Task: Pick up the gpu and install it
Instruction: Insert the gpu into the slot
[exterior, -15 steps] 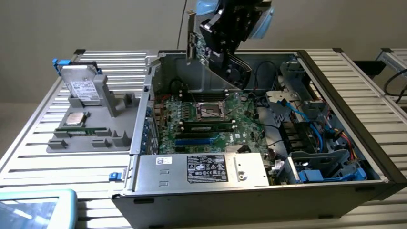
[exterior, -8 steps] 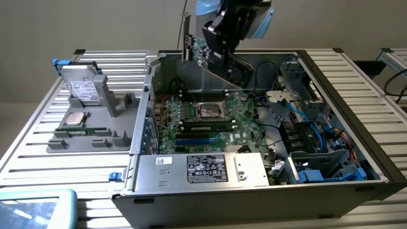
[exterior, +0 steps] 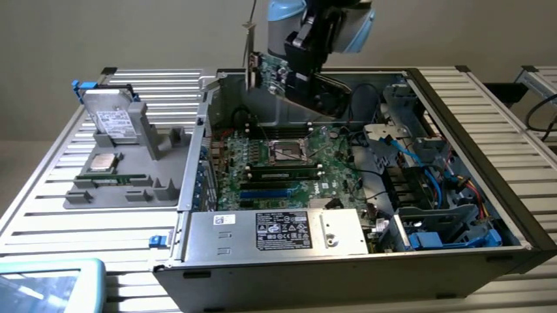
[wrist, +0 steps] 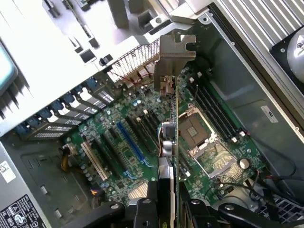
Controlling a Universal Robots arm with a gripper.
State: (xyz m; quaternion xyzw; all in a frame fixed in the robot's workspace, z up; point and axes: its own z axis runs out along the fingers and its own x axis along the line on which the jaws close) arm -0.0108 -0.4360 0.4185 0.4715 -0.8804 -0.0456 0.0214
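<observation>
– Green board, black face: we log the gpu [exterior: 276, 73] held aloft over the far end of the open computer case [exterior: 348, 277], above the motherboard [exterior: 335, 176] and touching nothing below it; agreed?
– Agreed; the gripper [wrist: 169, 209] has its jaws closed partway onto the card's middle, one finger on each face; the wrist view gives us the card edge-on.
– Long axis?
– From the tail end out to the metal mounting bracket [wrist: 175, 52]; in the exterior view the bracket end points to that view's left, towards the case's slotted wall.
– Likely seat?
– We judge the blue expansion slot [wrist: 130, 142]; the card hangs on the CPU socket [wrist: 194, 130] side of it, not over it; its axis appears strongly skewed to the slot's.
</observation>
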